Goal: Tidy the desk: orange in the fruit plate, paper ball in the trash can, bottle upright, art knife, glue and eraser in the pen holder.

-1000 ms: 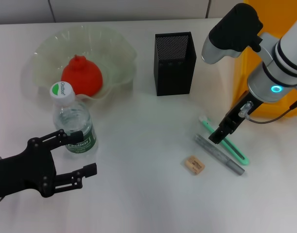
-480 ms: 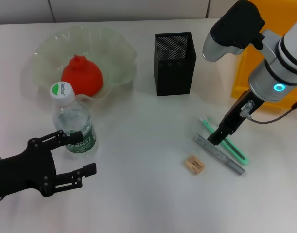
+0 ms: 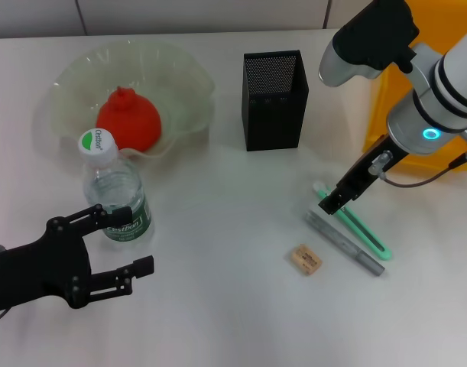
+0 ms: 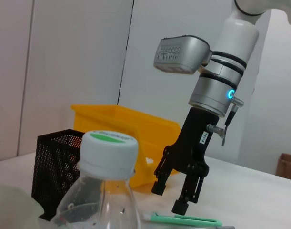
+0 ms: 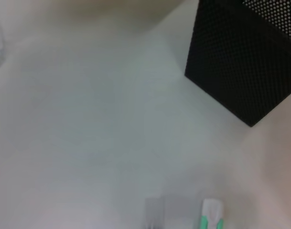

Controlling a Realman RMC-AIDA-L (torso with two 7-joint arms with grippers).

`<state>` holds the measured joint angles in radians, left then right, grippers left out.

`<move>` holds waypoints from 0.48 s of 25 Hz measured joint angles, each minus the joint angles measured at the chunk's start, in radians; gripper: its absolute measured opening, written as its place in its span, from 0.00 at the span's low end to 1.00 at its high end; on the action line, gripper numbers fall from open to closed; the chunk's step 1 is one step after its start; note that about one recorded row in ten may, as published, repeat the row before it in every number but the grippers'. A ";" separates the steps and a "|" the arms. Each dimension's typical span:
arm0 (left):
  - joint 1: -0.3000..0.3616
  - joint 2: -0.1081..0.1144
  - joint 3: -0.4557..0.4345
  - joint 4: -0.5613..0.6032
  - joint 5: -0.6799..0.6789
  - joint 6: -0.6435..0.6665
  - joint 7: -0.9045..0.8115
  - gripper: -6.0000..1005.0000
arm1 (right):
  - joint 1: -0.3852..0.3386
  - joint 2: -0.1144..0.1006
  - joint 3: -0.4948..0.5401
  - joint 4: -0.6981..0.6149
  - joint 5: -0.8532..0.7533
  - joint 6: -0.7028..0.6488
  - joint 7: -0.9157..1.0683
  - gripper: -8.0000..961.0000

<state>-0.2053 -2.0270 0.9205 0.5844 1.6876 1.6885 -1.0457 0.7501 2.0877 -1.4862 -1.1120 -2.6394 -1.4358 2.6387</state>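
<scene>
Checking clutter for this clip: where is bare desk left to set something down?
Bare desk lies between the bottle and the eraser, in front of the pen holder. It is crowded on the robot's right, where the right gripper hangs over the green art knife and grey glue.

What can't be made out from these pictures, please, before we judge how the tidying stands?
- Pen holder: its inside is hidden by its own dark mesh walls in every view.
- Trash can and paper ball: neither shows in any view.
- Yellow bin: its contents are blocked by the right arm in the head view.
- Right claw: open above the green tool, but the right wrist view shows no fingers.
- Eraser: its print is too small to read.
</scene>
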 joint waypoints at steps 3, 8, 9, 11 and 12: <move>0.000 -0.001 0.000 0.000 0.000 -0.002 -0.001 0.83 | 0.000 0.000 -0.003 0.011 0.000 0.016 0.000 0.80; -0.002 -0.001 0.000 0.000 0.000 -0.002 -0.002 0.83 | 0.002 0.001 -0.009 0.031 0.005 0.049 0.001 0.79; -0.003 -0.001 0.000 0.000 0.000 -0.002 -0.002 0.83 | 0.002 0.001 -0.009 0.031 0.005 0.049 0.001 0.79; -0.004 -0.001 0.000 0.000 0.000 -0.002 -0.002 0.83 | 0.005 0.002 -0.018 0.042 0.018 0.056 0.000 0.78; -0.004 -0.001 0.000 0.000 0.000 -0.002 -0.002 0.83 | 0.005 0.002 -0.021 0.045 0.023 0.059 -0.003 0.78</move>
<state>-0.2095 -2.0279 0.9203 0.5844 1.6874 1.6863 -1.0478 0.7556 2.0894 -1.5070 -1.0672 -2.6168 -1.3769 2.6360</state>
